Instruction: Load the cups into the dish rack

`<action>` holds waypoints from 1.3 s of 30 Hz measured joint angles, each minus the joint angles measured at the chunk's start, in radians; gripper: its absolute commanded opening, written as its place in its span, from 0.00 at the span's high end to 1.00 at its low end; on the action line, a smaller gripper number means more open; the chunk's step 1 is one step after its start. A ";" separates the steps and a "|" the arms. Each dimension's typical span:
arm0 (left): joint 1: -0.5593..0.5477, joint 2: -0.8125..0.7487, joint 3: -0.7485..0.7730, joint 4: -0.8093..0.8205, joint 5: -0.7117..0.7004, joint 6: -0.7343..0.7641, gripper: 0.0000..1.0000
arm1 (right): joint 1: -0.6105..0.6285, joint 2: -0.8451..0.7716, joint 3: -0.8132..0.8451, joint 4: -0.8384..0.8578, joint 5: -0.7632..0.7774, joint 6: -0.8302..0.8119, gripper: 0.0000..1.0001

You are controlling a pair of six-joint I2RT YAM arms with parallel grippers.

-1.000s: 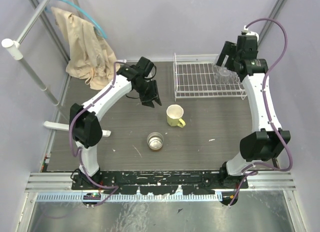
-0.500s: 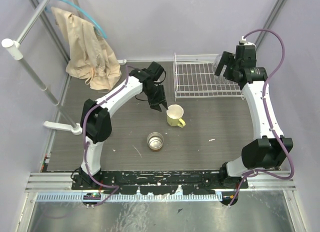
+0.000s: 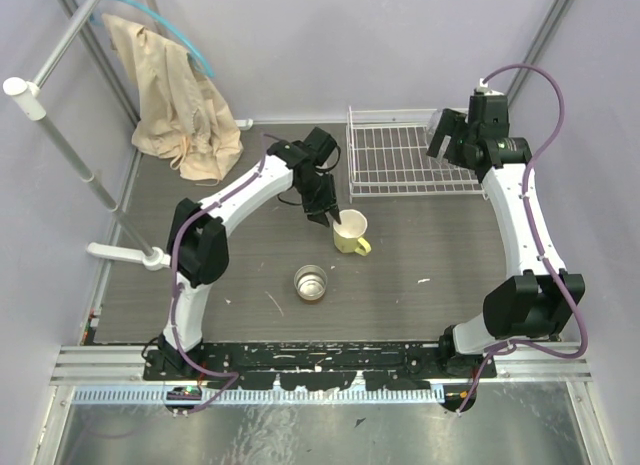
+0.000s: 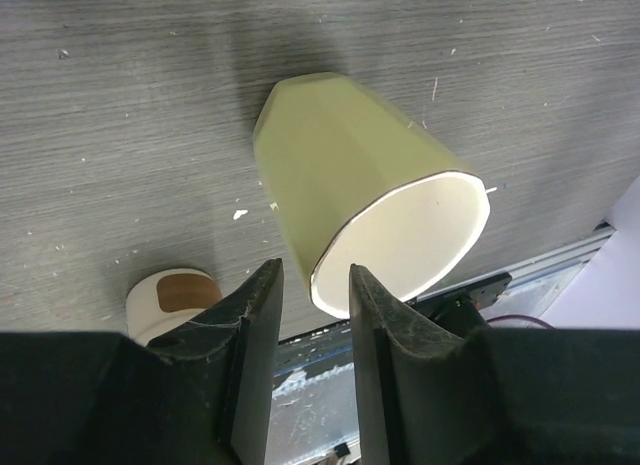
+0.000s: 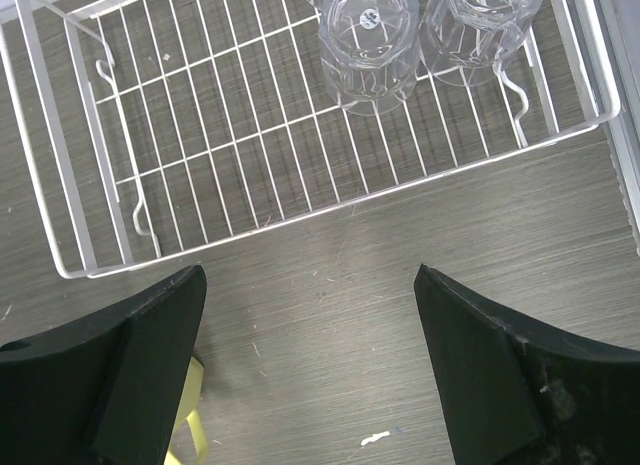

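Since the earlier frames, the left gripper [image 3: 331, 215] has swung right to the far-left rim of the pale yellow mug [image 3: 350, 231]. The right gripper [image 3: 446, 137] has drawn back and sits raised by the right end of the dish rack [image 3: 385, 165].

Top view: the mug stands upright on the table [image 3: 450, 255], just near of the rack's near-left corner, with its handle pointing near-right. The small metallic cup [image 3: 311, 283] lies nearer and to the left, apart from the mug. Open tabletop lies to the right of both.

Left wrist view: the fingers [image 4: 258, 320] are a narrow gap apart with the mug's rim wall between them. Whether they touch it cannot be told.

Right wrist view: the jaws are spread wide and hold nothing, framing bare table near of the rack's near edge. Two clear faceted tumblers [image 5: 368, 45] stand side by side in the rack's right end.
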 measured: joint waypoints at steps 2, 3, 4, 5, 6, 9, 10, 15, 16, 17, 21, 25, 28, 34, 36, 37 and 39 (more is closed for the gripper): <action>-0.005 0.006 0.000 0.000 -0.006 0.000 0.64 | 0.000 0.000 -0.001 0.002 -0.002 0.000 0.08; -0.008 0.010 0.000 0.000 -0.011 0.001 0.64 | 0.000 0.000 -0.004 0.006 -0.003 0.000 0.08; -0.010 0.012 0.000 0.000 -0.017 0.002 0.64 | 0.000 0.000 -0.006 0.008 -0.003 0.000 0.08; -0.013 0.015 0.000 0.000 -0.023 0.004 0.65 | 0.000 0.000 -0.010 0.009 -0.004 0.000 0.08; -0.015 0.018 0.000 0.000 -0.028 0.005 0.65 | 0.000 0.000 -0.012 0.010 -0.004 0.000 0.08; -0.020 0.029 0.000 -0.001 -0.044 0.011 0.68 | 0.000 0.000 -0.026 0.016 -0.007 0.000 0.08; -0.021 0.033 0.001 -0.001 -0.047 0.012 0.69 | 0.000 0.000 -0.029 0.016 -0.008 0.000 0.08; -0.029 0.043 0.001 0.000 -0.056 0.013 0.76 | 0.000 0.000 -0.040 0.020 -0.011 0.000 0.08; -0.029 0.043 0.001 0.000 -0.060 0.014 0.79 | 0.000 0.000 -0.040 0.021 -0.011 0.000 0.08; -0.031 0.043 0.001 -0.001 -0.063 0.017 0.85 | 0.000 0.000 -0.040 0.024 -0.011 0.000 0.08; -0.033 0.048 0.001 -0.014 -0.087 0.029 1.00 | 0.000 0.000 -0.040 0.030 -0.015 0.000 0.08; -0.031 0.053 0.001 -0.014 -0.084 0.041 1.00 | 0.000 0.000 -0.040 0.030 -0.024 0.000 0.08; -0.031 0.047 -0.004 -0.008 -0.083 0.064 1.00 | 0.000 0.000 -0.035 0.023 -0.045 -0.001 0.08; 0.024 -0.119 -0.209 0.085 -0.033 0.096 1.00 | 0.001 0.022 0.049 -0.045 -0.151 0.010 0.10; 0.069 -0.190 -0.257 0.114 -0.008 0.104 1.00 | 0.002 0.024 0.067 -0.058 -0.210 0.027 0.12; 0.103 -0.233 -0.270 0.140 0.007 0.112 1.00 | 0.002 0.024 0.074 -0.063 -0.259 0.047 0.13; 0.149 -0.289 -0.280 0.206 0.030 0.121 1.00 | 0.002 0.024 0.078 -0.068 -0.355 0.091 0.14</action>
